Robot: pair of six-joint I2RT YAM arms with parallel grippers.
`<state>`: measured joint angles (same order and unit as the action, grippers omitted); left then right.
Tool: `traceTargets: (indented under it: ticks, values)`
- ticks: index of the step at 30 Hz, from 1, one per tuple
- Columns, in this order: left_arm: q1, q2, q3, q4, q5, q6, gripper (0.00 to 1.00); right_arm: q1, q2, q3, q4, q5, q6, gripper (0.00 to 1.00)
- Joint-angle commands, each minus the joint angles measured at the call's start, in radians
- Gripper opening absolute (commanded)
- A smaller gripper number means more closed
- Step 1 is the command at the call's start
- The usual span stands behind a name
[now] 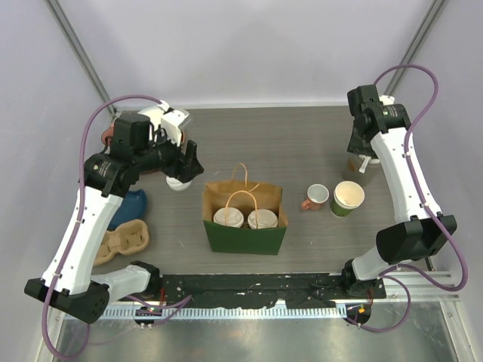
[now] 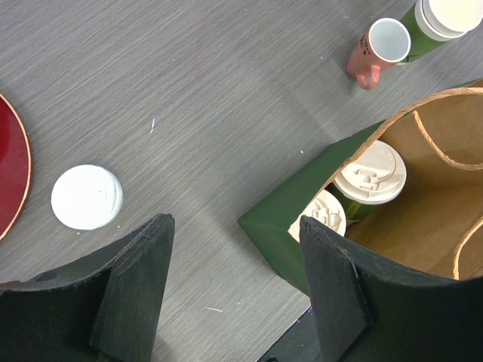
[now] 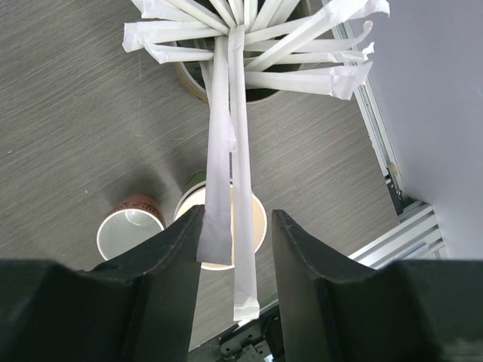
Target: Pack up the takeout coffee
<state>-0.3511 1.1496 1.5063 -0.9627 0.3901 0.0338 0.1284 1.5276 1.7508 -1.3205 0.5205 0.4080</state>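
Both cups of the takeout coffee (image 1: 229, 217) (image 1: 262, 219) stand upright, side by side and lidded, inside the green paper bag (image 1: 245, 237) at the middle of the table (image 1: 302, 136). I judge them light, though I cannot tell whether they are filled. The paper walls would crush under a hard pinch and the snap-on lids could pop, so I would take a cup around its body just under the lid rim, never by the lid. The bag is soft, with thin cord handles arching over the cups. My left hand (image 2: 234, 249) hangs wide and empty over the table just beyond the bag's left corner, with a loose white lid (image 2: 87, 197) near its other finger. The cups sit close by, low on its right side. My right hand (image 3: 238, 226) is well apart from the bag at the far right, above a holder of wrapped straws (image 3: 226, 151). Its fingers stand at a middling gap either side of two straws, with a sliver of space showing, so I judge nothing is clamped.
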Motion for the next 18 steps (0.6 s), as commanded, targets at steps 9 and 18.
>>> traceTargets:
  ticks: [9, 18]
  values:
    - [0.009, -0.028, -0.004, 0.002, 0.036, 0.002, 0.71, -0.007, 0.02, 0.07, -0.011, 0.033, -0.037, 0.01]
    - [0.009, -0.025, -0.001, -0.002, 0.055, 0.005, 0.71, -0.007, -0.063, 0.14, -0.037, 0.047, -0.051, 0.01]
